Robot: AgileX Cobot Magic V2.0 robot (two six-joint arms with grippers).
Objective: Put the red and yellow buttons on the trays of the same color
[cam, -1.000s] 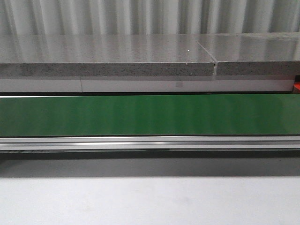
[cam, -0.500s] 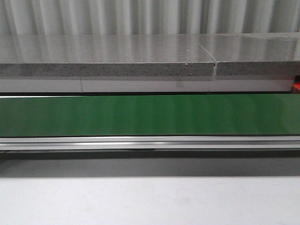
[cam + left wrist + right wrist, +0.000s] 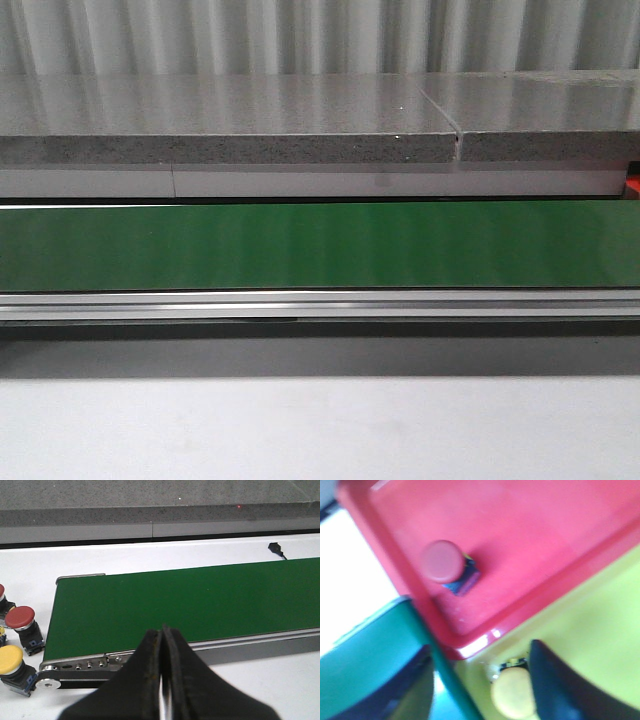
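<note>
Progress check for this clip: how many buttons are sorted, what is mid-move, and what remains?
Done: one red button sits in the red tray. In hand: the right gripper is open over the yellow tray, a yellow button between its fingers, seemingly just set down. Left: beside the green belt, a red button and a yellow button wait, with others cut off. The left gripper is shut, empty.

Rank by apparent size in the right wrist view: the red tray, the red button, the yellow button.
1. red tray, by far the largest.
2. and 3. red button and yellow button: they look about alike; the picture is blurred and the yellow one is partly hidden, so I do not rank them.
</note>
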